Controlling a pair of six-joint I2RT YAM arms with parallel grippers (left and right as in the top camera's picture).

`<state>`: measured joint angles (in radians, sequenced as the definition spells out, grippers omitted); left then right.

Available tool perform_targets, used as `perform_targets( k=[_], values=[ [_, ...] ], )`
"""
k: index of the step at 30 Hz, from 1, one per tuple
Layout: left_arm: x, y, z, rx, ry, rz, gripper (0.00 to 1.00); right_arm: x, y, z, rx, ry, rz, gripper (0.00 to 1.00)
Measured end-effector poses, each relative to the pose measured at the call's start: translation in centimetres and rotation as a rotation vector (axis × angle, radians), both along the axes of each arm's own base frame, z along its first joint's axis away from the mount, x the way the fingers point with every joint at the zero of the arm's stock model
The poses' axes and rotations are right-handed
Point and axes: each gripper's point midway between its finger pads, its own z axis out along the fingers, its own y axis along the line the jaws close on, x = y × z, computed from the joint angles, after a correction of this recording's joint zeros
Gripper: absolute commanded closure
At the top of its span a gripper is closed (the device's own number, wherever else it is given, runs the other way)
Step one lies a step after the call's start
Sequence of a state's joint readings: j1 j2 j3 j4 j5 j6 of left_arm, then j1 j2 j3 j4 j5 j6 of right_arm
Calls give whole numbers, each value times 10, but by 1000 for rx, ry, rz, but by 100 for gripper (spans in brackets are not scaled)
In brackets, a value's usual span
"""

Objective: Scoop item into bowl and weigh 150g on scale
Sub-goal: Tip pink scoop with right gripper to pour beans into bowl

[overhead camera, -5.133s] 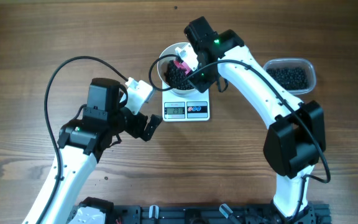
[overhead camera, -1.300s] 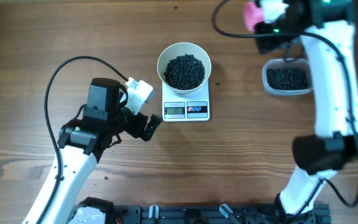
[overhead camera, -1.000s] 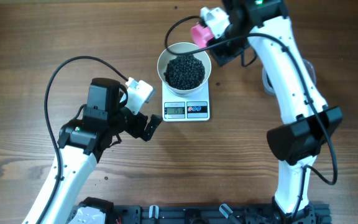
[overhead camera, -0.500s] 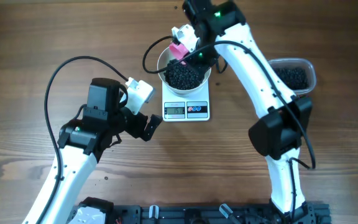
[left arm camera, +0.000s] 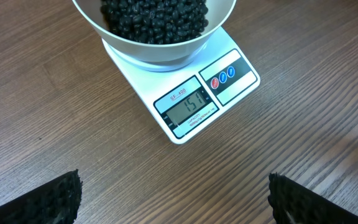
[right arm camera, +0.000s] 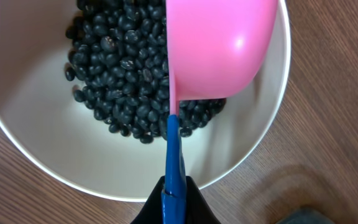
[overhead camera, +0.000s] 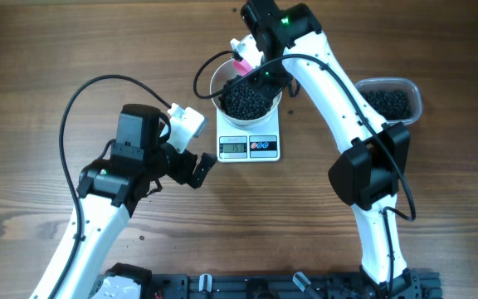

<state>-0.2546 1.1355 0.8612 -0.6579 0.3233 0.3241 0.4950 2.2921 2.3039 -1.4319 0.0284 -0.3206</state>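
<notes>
Trimming step, desk's [overhead camera: 139,17] far edge: right gripper [right arm camera: 176,202] clamps pink scoop [right arm camera: 219,43] over black beans [right arm camera: 123,74] in white bowl [right arm camera: 42,155]; scale [left arm camera: 232,71] reads 151, suggesting a slight skim; left gripper [left arm camera: 176,205] gapes.

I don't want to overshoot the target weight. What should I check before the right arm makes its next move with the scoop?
1. Reading on the scale: the display shows 151, about on target. Ok.
2. Bowl seated on the scale, beans inside it. Ok.
3. Scoop held by its blue handle in the shut right gripper, over the bowl. Ok.
4. Scoop emptied: only its outer side shows. Cannot tell.
5. Left gripper open, holding nothing, apart from the scale. Ok.
6. Beans spilled on the wood around the scale: none visible. Ok.
</notes>
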Motion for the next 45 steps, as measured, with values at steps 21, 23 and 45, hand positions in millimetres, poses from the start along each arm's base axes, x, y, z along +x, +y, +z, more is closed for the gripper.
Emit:
perform_targets(
  k=[21, 23, 45],
  values=[
    [0, 0, 0, 0, 0, 0, 0, 0, -1, -23, -31, 45, 0, 96],
    [0, 0, 0, 0, 0, 0, 0, -2, -1, -23, -26, 52, 0, 96],
    [0, 0, 0, 0, 0, 0, 0, -15, 16, -25, 69, 125, 39, 96]
  ],
)
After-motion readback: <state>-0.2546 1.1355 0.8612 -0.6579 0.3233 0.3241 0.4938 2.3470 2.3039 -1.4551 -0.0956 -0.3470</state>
